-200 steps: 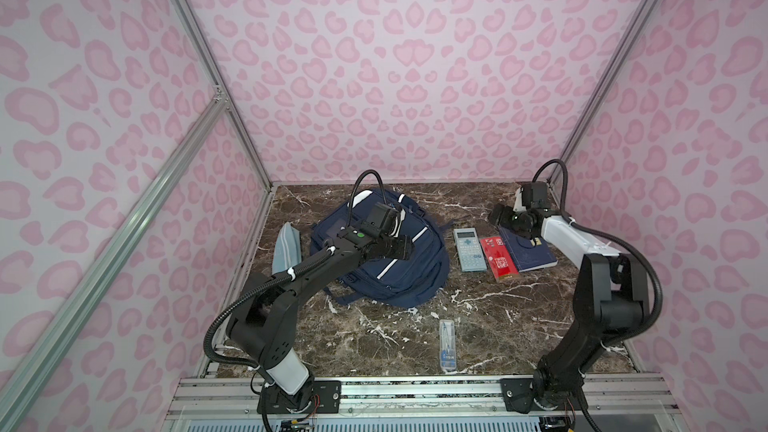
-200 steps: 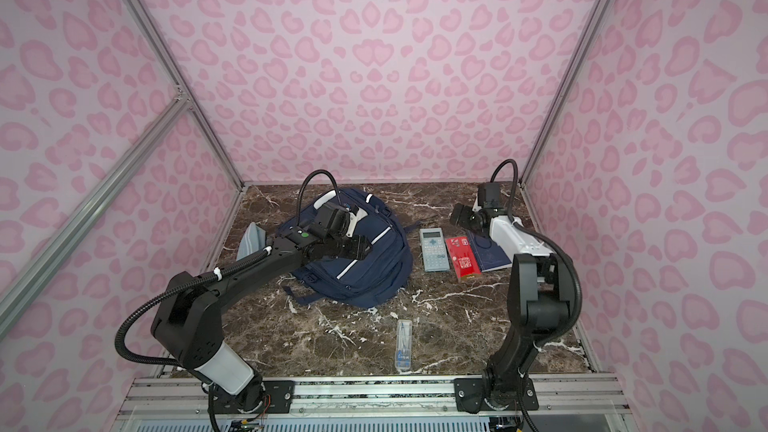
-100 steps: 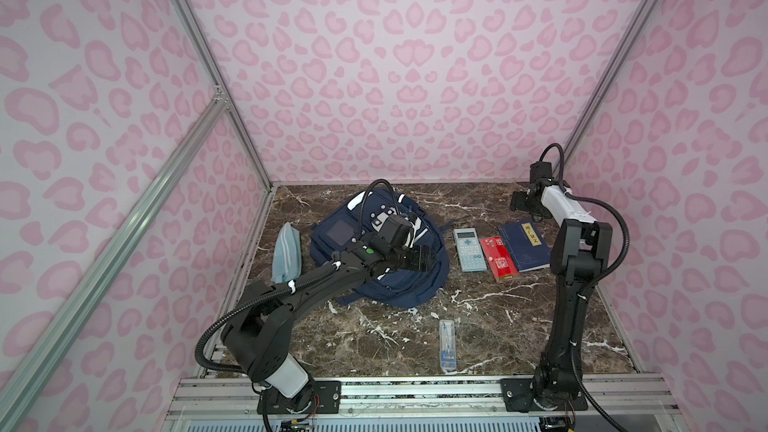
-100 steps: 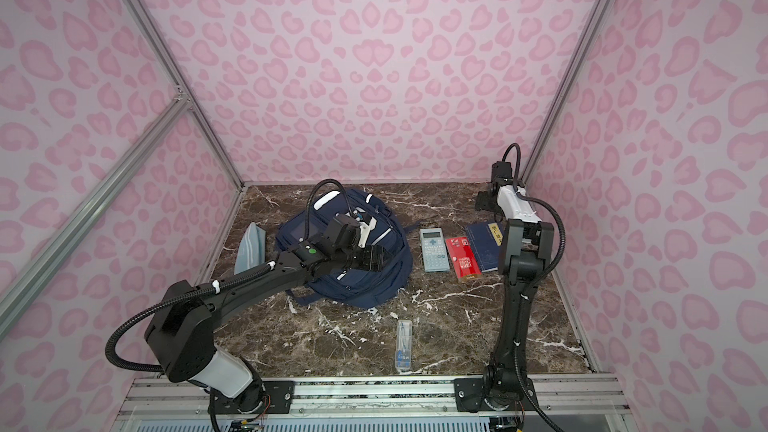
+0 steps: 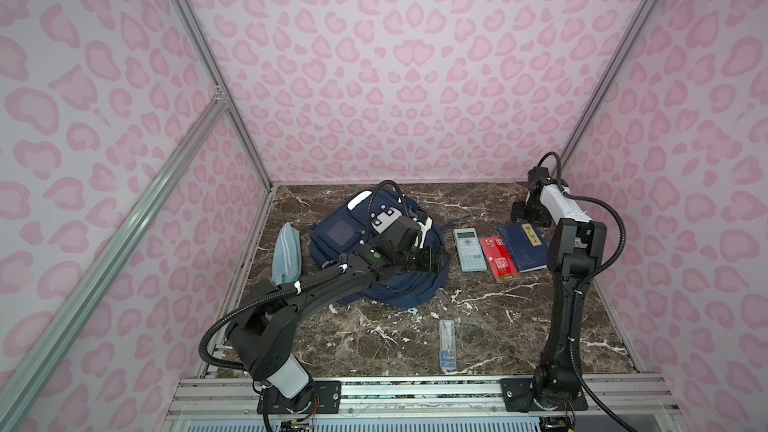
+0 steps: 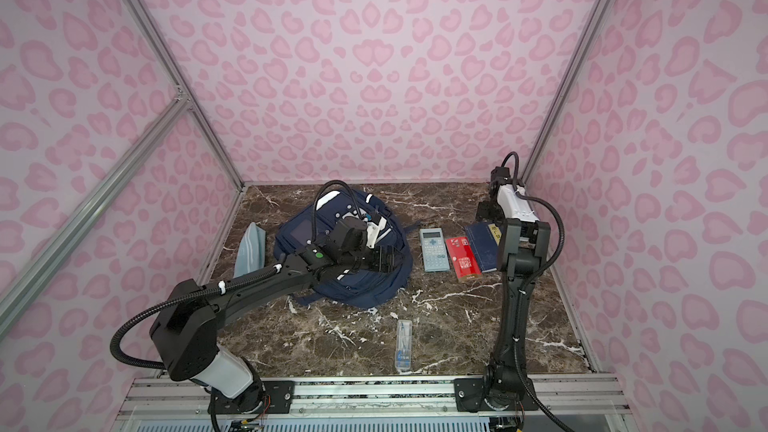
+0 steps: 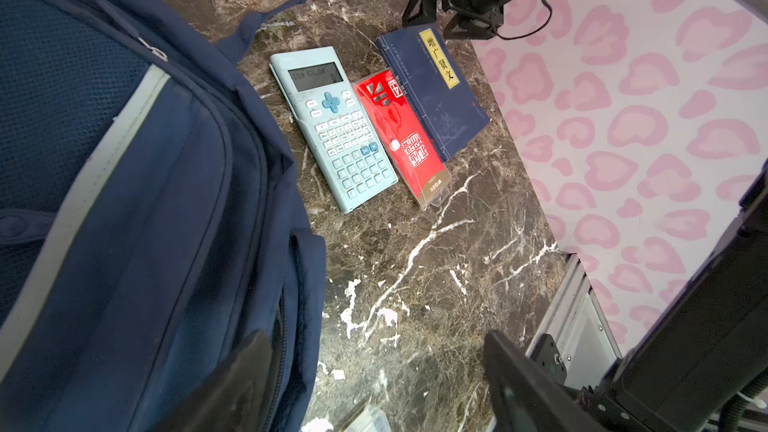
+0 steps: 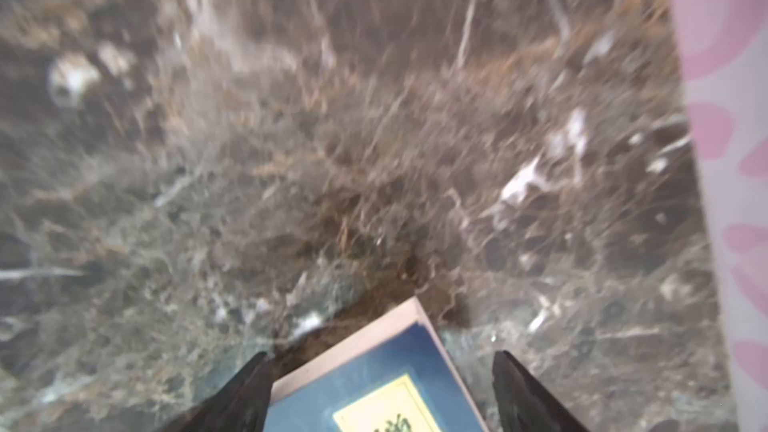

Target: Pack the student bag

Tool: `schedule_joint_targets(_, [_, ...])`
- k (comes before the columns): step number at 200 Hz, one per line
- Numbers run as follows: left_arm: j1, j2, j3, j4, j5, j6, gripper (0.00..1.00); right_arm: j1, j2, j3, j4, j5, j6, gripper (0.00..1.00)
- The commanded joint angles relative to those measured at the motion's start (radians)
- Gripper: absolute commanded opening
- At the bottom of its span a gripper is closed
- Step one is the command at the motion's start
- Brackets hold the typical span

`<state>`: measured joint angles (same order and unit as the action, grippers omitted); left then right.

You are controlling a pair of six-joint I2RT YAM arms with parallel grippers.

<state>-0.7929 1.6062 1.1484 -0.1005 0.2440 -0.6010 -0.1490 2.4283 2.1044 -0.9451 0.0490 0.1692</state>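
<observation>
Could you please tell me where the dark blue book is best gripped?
Probably the far short edge of the blue book, coming from the back: it lies flat, the red packet flanks one long side, and the open right hand hovers there.

- Stretches the left arm (image 5: 316,288) low and far forward, toward the middle.
- Turns the left gripper (image 5: 432,261) sideways, with its fingers (image 7: 515,380) spread wide.
- Stands the right arm (image 5: 565,305) up tall, then bends it toward the back.
- Points the right gripper (image 5: 525,216) down by the back corner, with its fingers (image 8: 528,392) spread apart.
</observation>
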Motion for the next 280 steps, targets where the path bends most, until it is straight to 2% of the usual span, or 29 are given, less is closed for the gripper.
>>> schedule_joint_targets(1, [-0.002,-0.003,-0.005,0.041,0.016,-0.011,0.83,0.000,-0.030,-0.060,-0.058,0.007,0.006,0.85])
schedule_joint_targets(36, [-0.001,-0.017,-0.024,0.049,0.012,-0.013,0.83,-0.012,-0.098,-0.168,-0.036,0.018,0.038,0.85])
schedule_joint_targets(65, [-0.012,-0.013,-0.020,0.056,0.007,-0.017,0.83,-0.018,-0.272,-0.424,0.070,0.019,0.107,0.85])
schedule_joint_targets(88, [-0.054,-0.001,0.016,0.032,-0.027,0.002,0.83,-0.016,-0.405,-0.607,0.145,-0.008,0.138,0.85])
schedule_joint_targets(113, [-0.092,0.031,0.038,0.043,-0.015,-0.003,0.84,-0.018,-0.528,-0.809,0.206,-0.034,0.157,0.86])
schedule_joint_targets(163, [-0.189,0.153,0.093,0.054,-0.032,-0.011,0.81,-0.060,-0.720,-1.062,0.314,-0.067,0.172,0.85])
schedule_joint_targets(194, [-0.241,0.250,0.134,0.108,-0.026,-0.037,0.72,-0.116,-0.759,-1.107,0.417,-0.176,0.180,0.90])
schedule_joint_targets(214, [-0.259,0.302,0.158,0.141,-0.018,-0.066,0.71,-0.122,-0.753,-1.087,0.463,-0.191,0.189,0.92])
schedule_joint_targets(234, [-0.274,0.336,0.163,0.168,-0.018,-0.097,0.71,-0.124,-0.686,-1.029,0.445,-0.233,0.200,0.92])
schedule_joint_targets(255, [-0.294,0.347,0.173,0.141,-0.069,-0.090,0.71,-0.123,-0.583,-0.943,0.365,-0.189,0.198,0.91])
schedule_joint_targets(280, [-0.314,0.359,0.185,0.125,-0.116,-0.086,0.73,-0.113,-0.531,-0.906,0.327,-0.116,0.204,0.91])
